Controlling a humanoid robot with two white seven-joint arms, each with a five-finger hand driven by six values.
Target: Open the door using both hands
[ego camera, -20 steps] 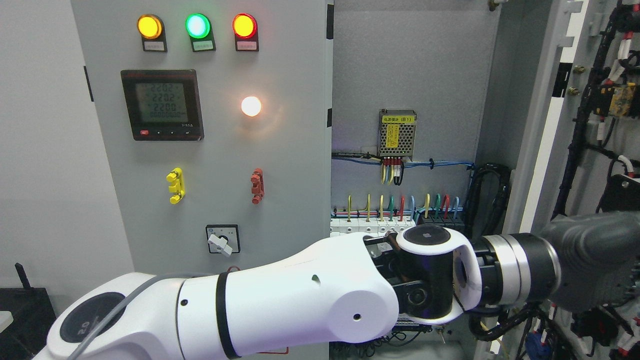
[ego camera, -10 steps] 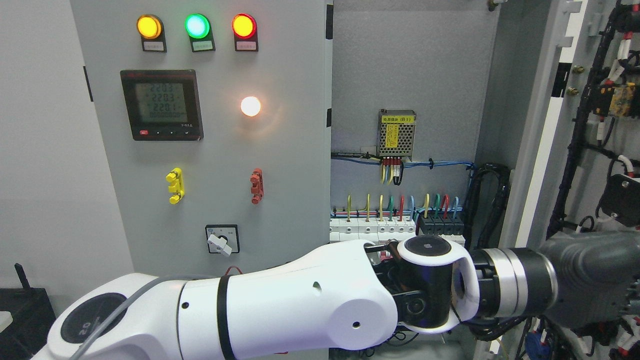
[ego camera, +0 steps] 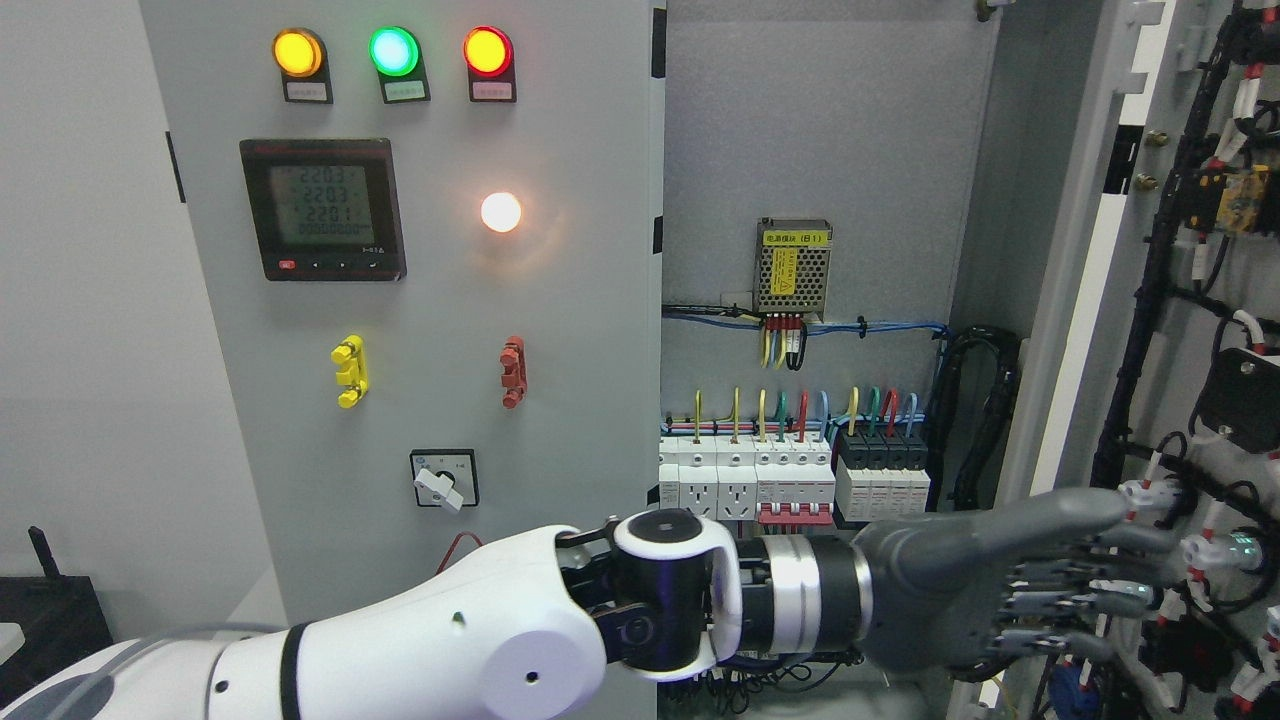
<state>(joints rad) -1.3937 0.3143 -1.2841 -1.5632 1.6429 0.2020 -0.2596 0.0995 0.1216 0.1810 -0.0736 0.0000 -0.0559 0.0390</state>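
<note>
1. Grey hand [ego camera: 1010,590] of the left arm reaches across to the right, fingers [ego camera: 1060,600] stretched out flat and holding nothing, close by the open door [ego camera: 1090,260] at the right edge.
2. Risk — the inside of that door carries wires [ego camera: 1160,300] and connectors; spread fingers could snag a lead and tug it loose.
3. Breakers [ego camera: 790,480] sit just behind the wrist — a careless sweep could knock a switch.
4. No right hand is in view, so the door might swing unsteadied.
</note>
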